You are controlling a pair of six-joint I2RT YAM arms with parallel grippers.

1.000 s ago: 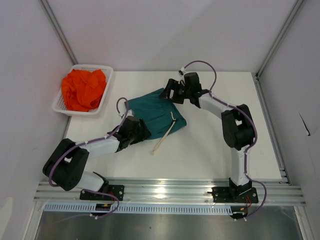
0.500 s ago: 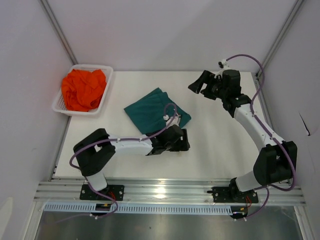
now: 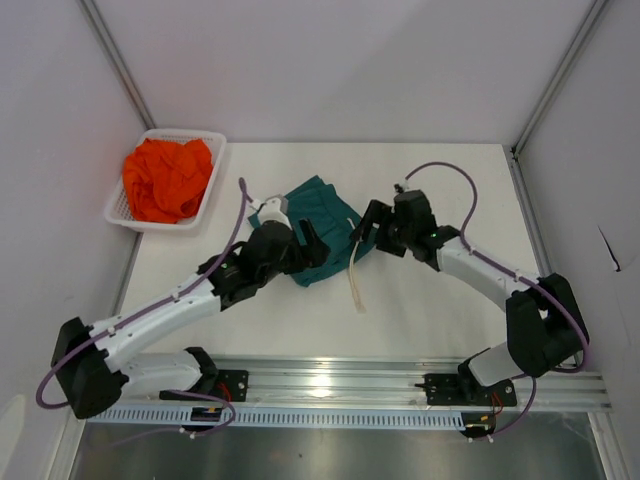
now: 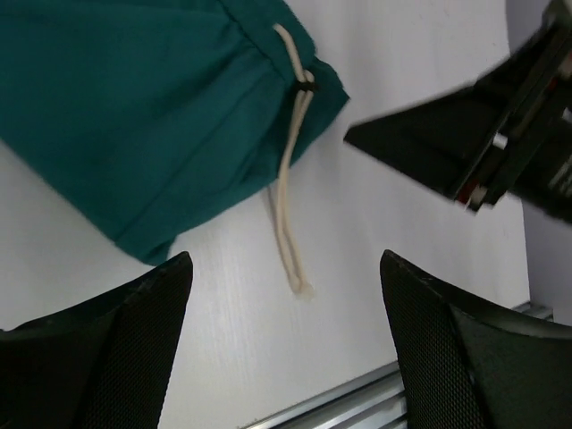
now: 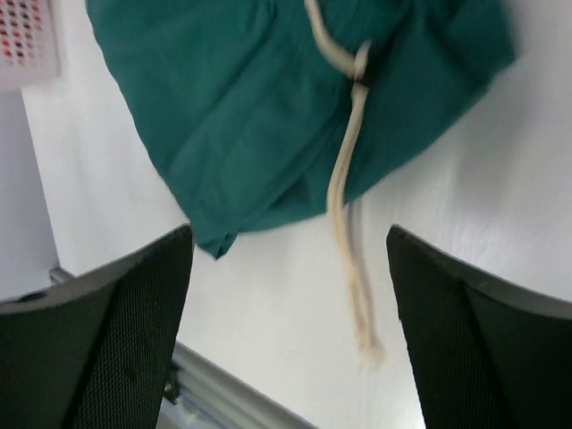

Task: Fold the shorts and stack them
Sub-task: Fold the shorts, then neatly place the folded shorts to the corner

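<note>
The green shorts (image 3: 325,205) lie on the worktop (image 3: 430,310) between both wide-open, empty jaws, one each side, probably ready to fold. Orange shorts (image 3: 165,180) sit in the basket (image 3: 185,132).

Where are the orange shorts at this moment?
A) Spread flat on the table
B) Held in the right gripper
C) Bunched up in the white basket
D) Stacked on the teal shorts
C: the orange shorts lie crumpled inside the white basket at the far left, apart from the teal shorts, which lie on the table.
</note>
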